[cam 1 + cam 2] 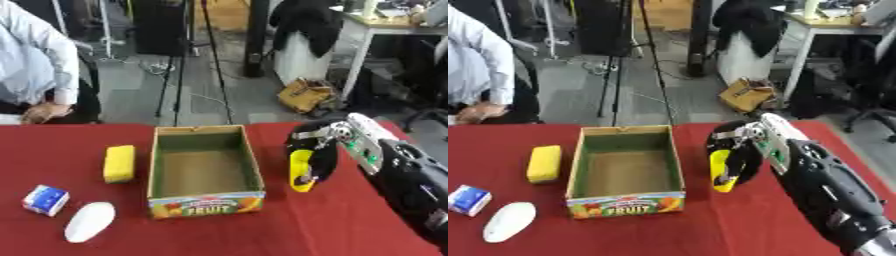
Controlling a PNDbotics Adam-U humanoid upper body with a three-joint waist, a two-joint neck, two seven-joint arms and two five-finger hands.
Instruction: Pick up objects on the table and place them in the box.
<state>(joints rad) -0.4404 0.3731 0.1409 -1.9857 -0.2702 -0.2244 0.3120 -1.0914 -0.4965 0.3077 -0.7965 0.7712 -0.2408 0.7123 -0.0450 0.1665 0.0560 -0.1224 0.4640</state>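
The box [206,170] is an open cardboard carton with green inside walls and a bright printed front panel that reads "FRUIT"; it stands near the middle of the red surface [262,230]. Nothing shows inside it. At about 3 o'clock from the box the right hand [313,159] hangs with silver fingers holding a black curved object and a yellow one [301,171], long and slightly curved; its lower end points down toward the surface. Whether that end touches the cloth cannot be told, and the fingers cover part of its lower half, so its full shape stays unclear.

At 9 o'clock from the box, just beside its left wall, lies a yellow sponge-like block [120,163]. Toward 8 o'clock, well apart from the box, sit a small blue-and-white carton [45,199] and, nearer the front edge, a white oval object [90,221] whose nature is hard to make out.

The right forearm is cut off by the lower right corner. The left hand shows in neither view.

The right eye view shows more of the arm behind the hand, while it crops the blue-and-white carton at its left edge; the left eye view shows that carton whole.
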